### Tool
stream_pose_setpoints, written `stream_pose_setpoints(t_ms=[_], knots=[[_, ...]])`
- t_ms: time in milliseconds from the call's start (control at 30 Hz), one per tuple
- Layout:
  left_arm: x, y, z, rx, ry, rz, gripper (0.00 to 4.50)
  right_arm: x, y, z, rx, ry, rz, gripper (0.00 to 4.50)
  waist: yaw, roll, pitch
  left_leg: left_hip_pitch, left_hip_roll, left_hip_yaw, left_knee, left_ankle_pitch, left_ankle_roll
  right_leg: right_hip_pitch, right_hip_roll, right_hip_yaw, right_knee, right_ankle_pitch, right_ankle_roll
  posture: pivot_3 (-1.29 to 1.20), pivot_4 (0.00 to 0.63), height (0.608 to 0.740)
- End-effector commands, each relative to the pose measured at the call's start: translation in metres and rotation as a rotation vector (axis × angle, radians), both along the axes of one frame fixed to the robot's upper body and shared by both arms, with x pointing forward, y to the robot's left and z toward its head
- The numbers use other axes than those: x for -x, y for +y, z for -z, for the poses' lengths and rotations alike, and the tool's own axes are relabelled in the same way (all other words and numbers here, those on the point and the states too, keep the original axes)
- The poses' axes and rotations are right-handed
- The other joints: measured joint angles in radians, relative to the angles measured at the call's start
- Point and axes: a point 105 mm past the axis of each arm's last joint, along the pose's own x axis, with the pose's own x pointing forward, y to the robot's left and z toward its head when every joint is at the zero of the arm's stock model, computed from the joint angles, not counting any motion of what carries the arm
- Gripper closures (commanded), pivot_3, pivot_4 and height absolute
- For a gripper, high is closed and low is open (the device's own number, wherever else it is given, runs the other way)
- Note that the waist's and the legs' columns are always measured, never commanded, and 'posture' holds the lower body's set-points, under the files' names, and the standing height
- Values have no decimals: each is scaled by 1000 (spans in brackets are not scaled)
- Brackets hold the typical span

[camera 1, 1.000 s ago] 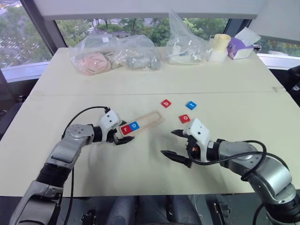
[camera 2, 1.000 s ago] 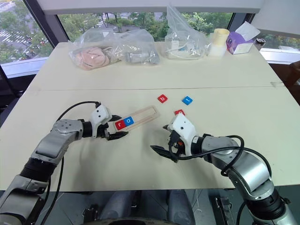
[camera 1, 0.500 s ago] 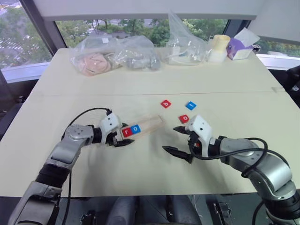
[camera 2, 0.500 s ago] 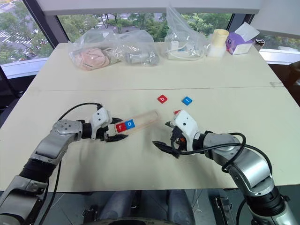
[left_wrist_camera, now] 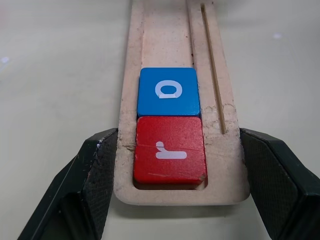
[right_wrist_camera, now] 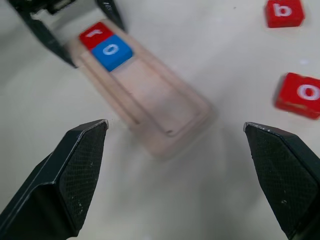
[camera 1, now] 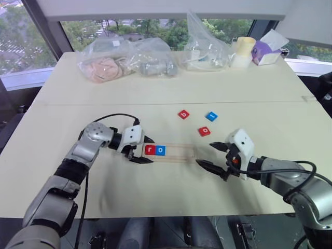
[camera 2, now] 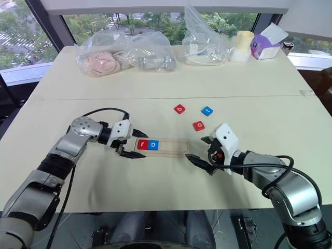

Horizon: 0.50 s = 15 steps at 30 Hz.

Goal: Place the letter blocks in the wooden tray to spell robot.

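- The wooden tray lies level at centre frame on the pale table, holding a red r block and a blue o block at its left end.
- The left gripper clamps that end.
- Red b block, blue block and red o block lie loose, upper right of the tray.
- The right gripper is spread wide, empty, beside the tray's right end.
- Plastic bags line the far edge by the windows.

My left arm reaches in from the left, forearm bent inward, its left gripper clamped tight and pointing right. My right arm comes in low from the right, the right gripper spread wide, pointing left.
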Motion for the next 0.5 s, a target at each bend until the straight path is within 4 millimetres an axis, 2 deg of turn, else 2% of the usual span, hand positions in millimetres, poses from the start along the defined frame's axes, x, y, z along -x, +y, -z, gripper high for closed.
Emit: stream_pose_setpoints(t_ms=[33, 100, 133, 233, 333, 500], knots=[[0, -1, 0, -19, -8, 30, 1359, 4, 3, -11, -5, -48, -7, 0, 0, 0, 0, 0, 0, 0, 1, 0, 0, 0, 0, 0, 0, -1, -1, 0, 150, 740], [4, 0, 3, -37, 35, 45, 309, 3, 3, -11, -5, -50, -3, 0, -1, 0, 0, 0, 0, 0, 1, 0, 0, 1, 0, 0, 0, -1, -2, 0, 150, 740], [5, 0, 3, -34, 48, 48, 18, 2, 3, -11, -5, -51, -1, 0, 0, 0, 0, 0, 0, 0, 2, 0, 0, 1, 0, 0, 0, -1, -2, 0, 150, 740], [2, -2, -1, -15, 2, 29, 18, 2, 1, -10, -1, -49, 2, 0, -1, 0, 0, 0, 0, 0, 2, 0, 0, 1, 0, 0, 0, -1, -2, 0, 150, 740], [0, 6, -4, -19, -9, -15, 18, -2, -1, -10, 1, -55, 11, 0, 0, 0, 0, 0, 0, 0, 2, 0, 0, 1, 0, 0, 0, 0, 0, 0, 150, 740], [-2, 41, -48, 75, 55, -146, 18, -18, 1, -24, -73, -98, 46, 0, -15, 0, 1, 0, 2, -1, 2, 0, 0, 0, 2, 0, 1, 0, -2, 0, 150, 740]])
